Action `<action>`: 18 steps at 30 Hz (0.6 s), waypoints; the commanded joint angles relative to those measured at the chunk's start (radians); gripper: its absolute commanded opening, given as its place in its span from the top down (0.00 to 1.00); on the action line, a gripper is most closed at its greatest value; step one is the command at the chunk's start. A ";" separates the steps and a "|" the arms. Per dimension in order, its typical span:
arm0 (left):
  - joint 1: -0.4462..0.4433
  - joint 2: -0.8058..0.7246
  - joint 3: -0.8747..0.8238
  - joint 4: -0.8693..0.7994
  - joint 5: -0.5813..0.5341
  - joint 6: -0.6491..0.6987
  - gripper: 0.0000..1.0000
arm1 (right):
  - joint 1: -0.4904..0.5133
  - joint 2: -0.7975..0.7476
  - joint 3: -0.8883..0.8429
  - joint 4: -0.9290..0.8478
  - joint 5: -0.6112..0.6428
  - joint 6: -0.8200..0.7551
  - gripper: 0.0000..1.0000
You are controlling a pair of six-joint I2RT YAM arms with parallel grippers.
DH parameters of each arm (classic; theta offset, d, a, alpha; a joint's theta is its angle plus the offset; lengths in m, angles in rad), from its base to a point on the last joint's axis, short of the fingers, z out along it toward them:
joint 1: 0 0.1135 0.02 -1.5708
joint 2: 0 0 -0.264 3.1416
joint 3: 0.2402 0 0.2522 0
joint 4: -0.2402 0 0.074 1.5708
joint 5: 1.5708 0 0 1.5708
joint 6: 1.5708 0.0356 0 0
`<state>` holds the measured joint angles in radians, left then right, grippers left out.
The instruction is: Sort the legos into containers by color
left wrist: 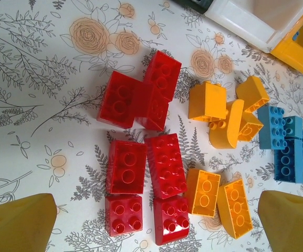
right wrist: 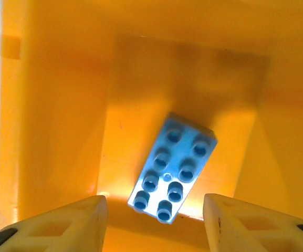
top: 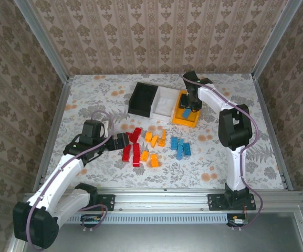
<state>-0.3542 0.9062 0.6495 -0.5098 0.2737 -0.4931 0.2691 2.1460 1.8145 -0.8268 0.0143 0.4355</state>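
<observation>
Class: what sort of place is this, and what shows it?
Probably a robot test cell: a left arm and right arm bolted to a metal rail, wallpapered panels boxing in the table, and legos laid beside three joined containers.

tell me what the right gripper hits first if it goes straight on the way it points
The blue brick lying in the orange-yellow bin, dead ahead of the right gripper; probably the bin floor right after, though depth is unclear.
</observation>
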 commanded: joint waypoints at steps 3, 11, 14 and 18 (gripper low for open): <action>0.008 -0.009 0.044 -0.027 0.012 0.010 0.00 | 0.007 -0.141 0.027 -0.069 0.002 -0.026 0.45; 0.005 -0.021 0.038 -0.018 0.019 0.006 0.00 | 0.065 -0.511 -0.398 -0.038 0.009 -0.007 0.44; 0.004 -0.021 0.032 -0.017 0.021 0.008 0.00 | 0.126 -0.619 -0.595 -0.025 0.015 0.021 0.44; 0.001 -0.012 0.021 -0.004 0.025 0.008 0.00 | 0.235 -0.679 -0.775 0.010 0.029 0.080 0.45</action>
<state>-0.3519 0.9012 0.6617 -0.5163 0.2813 -0.4934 0.4545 1.4784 1.1236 -0.8185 0.0216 0.4595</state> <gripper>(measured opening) 0.997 0.556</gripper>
